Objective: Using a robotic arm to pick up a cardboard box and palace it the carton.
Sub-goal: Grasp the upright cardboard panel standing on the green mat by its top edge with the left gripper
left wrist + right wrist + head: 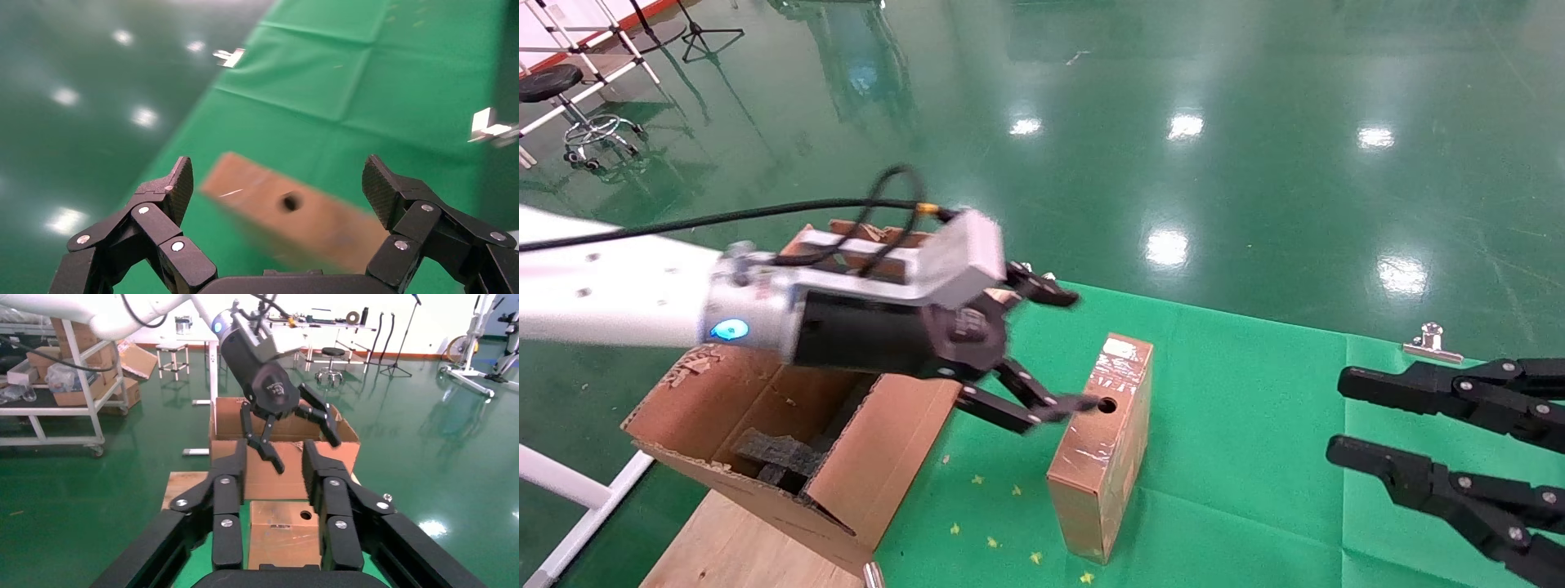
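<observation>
Head view shows the white robotic arm with blue ring light and black wrist (641,302) reaching across from the robot's left, its black linked-finger left gripper (1062,347) with jaws spread wide and holding nothing, one finger above and one below, the lower tip still short of the round hole of the target. Directly ahead of those jaws stands the small slim brown cardboard box with shiny clear tape (1103,445), upright on its narrow edge on the green cloth worktop (1254,425); the left wrist view confirms it lies between and beyond the two fingertips (177,184), not yet enclosed, so no contact can be claimed. Behind the jaws, back along the arm, sits the large brown corrugated carton with ragged torn rim (764,425), black foam blocks (776,457) inside it. To do the grasp well, I judge the jaws should advance until the box's slim thickness sits squarely between the pads, centred near the hole, then close across the broad faces; the glossy tape looks slippery and the tall box could tip if nudged first by one finger. Well off to the far side, the black right gripper (1442,445) is closing over the worktop, its jaws apart and empty.
</observation>
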